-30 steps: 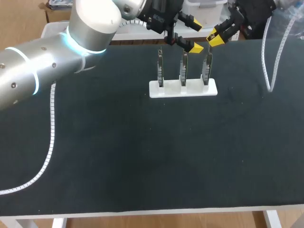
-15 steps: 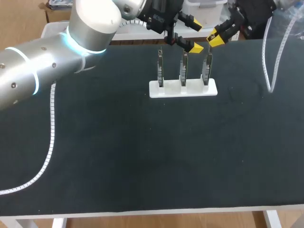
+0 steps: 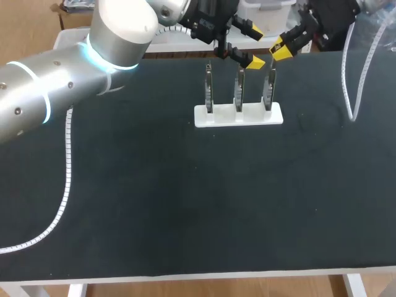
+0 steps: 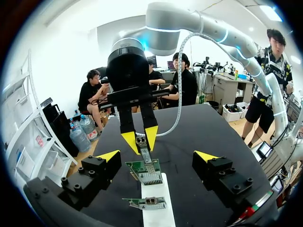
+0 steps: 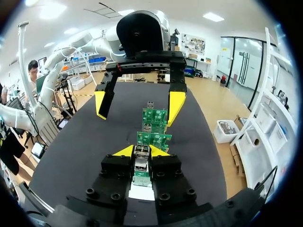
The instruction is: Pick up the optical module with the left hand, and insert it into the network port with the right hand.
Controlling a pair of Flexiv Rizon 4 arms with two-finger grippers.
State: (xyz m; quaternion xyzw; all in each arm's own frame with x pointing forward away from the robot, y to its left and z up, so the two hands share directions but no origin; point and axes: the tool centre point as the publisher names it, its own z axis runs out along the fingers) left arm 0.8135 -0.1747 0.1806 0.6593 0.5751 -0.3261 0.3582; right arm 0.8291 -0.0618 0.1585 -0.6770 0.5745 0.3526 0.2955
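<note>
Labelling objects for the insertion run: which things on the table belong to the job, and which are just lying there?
Job:
- white stand
- left board, middle board and right board, upright in it
- left gripper, open, middle board between its fingers
- right gripper, shut on the right board

Lying about:
- left hose
- right hose
</note>
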